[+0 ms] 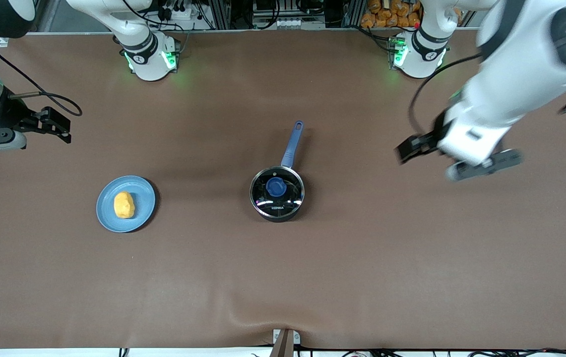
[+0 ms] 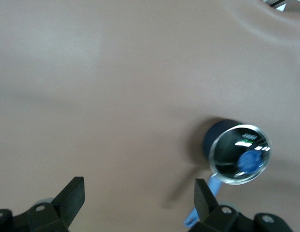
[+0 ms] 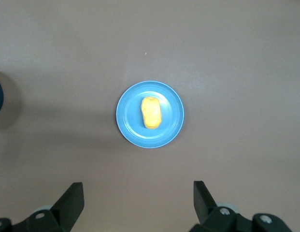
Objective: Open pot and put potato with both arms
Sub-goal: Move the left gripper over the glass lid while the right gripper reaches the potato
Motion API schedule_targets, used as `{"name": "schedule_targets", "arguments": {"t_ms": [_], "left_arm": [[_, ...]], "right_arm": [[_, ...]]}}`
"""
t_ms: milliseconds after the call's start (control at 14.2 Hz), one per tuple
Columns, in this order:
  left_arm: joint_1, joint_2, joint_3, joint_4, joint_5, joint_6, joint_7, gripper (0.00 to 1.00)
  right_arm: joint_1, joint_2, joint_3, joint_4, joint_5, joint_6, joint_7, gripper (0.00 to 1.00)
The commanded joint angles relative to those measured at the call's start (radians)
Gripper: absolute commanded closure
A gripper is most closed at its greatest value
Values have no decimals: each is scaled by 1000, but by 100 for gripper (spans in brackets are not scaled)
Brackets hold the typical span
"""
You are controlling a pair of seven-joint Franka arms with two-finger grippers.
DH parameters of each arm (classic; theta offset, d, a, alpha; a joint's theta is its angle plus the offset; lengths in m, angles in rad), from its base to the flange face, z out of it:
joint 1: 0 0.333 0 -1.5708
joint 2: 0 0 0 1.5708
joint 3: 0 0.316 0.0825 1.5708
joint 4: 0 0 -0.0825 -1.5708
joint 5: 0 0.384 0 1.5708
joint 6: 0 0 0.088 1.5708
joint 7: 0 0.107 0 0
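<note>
The black pot (image 1: 279,216) with its long blue handle (image 1: 291,144) stands mid-table, and the glass lid (image 1: 287,198) with a blue knob (image 1: 276,187) rests on it. The yellow potato (image 1: 124,205) lies on a blue plate (image 1: 145,197) toward the right arm's end. My left gripper (image 1: 405,151) hangs open and empty over bare table toward the left arm's end, apart from the pot (image 2: 215,137). My right gripper (image 1: 64,128) is open and empty in the air at the right arm's end. Its wrist view looks down past the open gripper (image 3: 138,195) at the potato (image 3: 151,112).
A brown mat (image 1: 283,277) covers the table, with a wrinkle at the edge nearest the front camera. Both arm bases (image 1: 151,57) stand along the edge farthest from the camera, with cables and equipment past them.
</note>
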Motion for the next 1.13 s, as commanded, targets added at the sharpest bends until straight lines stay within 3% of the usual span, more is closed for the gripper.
{"name": "schedule_targets", "arguments": {"t_ms": [0, 422, 844, 1056], "left_arm": [[-83, 112, 1, 79, -17, 66, -174, 0], [-232, 232, 19, 105, -33, 203, -383, 0], [-290, 304, 19, 106, -32, 287, -558, 0], [-316, 376, 24, 106, -32, 388, -671, 0]], "right_arm": [[-30, 45, 4, -4, 15, 32, -1, 0], [-50, 77, 4, -163, 27, 302, -6, 0], [-96, 214, 4, -203, 72, 459, -23, 0], [-96, 229, 3, -332, 72, 651, -27, 0]]}}
